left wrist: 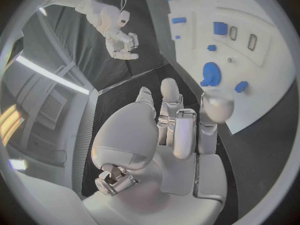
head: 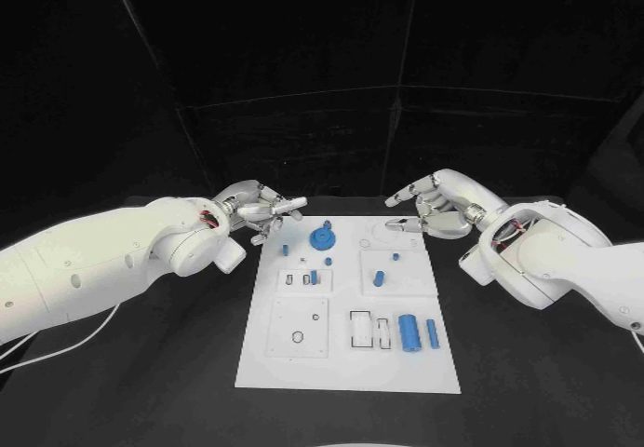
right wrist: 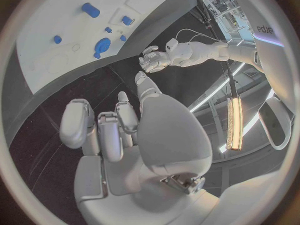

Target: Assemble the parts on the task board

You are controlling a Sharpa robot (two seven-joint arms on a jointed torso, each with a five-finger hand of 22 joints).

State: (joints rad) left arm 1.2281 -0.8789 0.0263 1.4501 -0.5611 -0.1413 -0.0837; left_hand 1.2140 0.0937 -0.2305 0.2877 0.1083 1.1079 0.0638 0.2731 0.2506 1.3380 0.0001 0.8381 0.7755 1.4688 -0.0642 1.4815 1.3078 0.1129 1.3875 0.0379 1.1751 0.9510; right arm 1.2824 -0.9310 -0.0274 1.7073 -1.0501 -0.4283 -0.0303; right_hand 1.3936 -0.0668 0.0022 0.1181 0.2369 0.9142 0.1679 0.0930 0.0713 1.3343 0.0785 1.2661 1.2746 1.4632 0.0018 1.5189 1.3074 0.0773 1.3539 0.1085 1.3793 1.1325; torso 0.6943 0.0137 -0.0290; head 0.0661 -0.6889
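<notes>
Black tabletop carries the white task board (head: 349, 303) from the head view, blue parts (head: 418, 331) lying loose on its surface while the left hand (head: 258, 212) and right hand (head: 432, 207) hover spread and empty at its far corners, probably poised to reach in, and each wrist view shows its own hand's fingers (left wrist: 181, 130) apart above the board's edge.

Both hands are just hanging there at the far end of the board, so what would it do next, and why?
Probably lower the left hand toward the round blue part, which lies closest to it. Both the left and right hand hold nothing, and loose blue parts lie on the task board.
</notes>
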